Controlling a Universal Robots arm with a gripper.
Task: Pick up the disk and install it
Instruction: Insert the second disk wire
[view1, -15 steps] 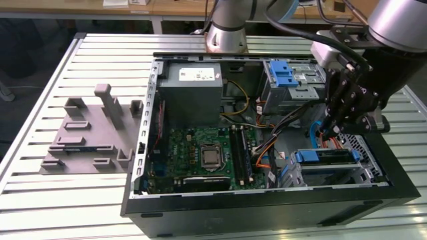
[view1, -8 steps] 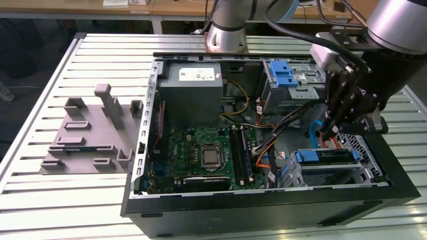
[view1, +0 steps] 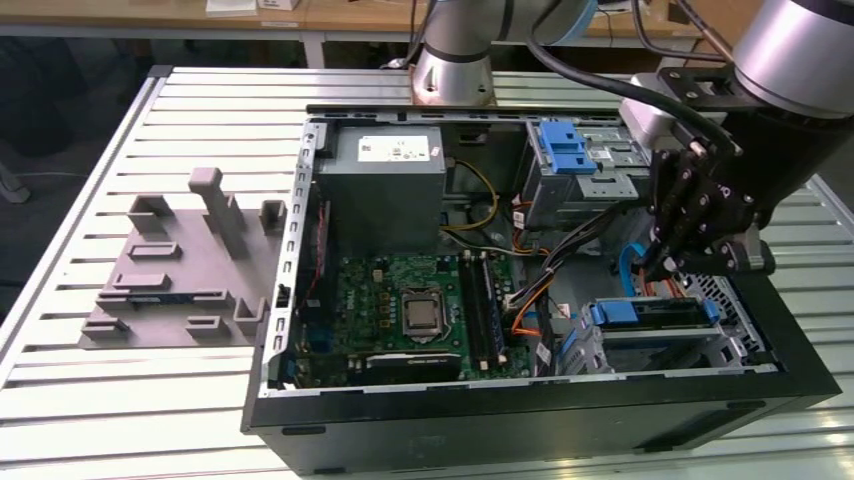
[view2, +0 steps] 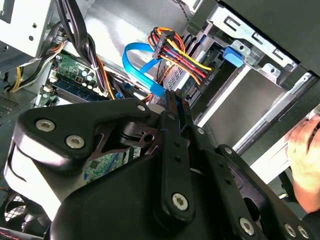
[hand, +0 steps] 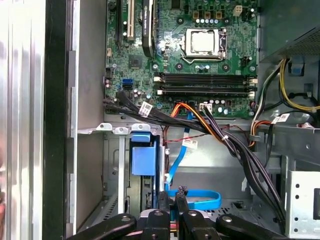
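Inside open case (view1: 534, 420), shut pincer (view1: 663, 268)

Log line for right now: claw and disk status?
claw: shut, inside case, beside blue cable | disk: in drive bay, not held | hand: at case edge

The gripper (view1: 663, 268) hangs inside the computer case (view1: 534, 420), above the disk (view1: 654, 312).
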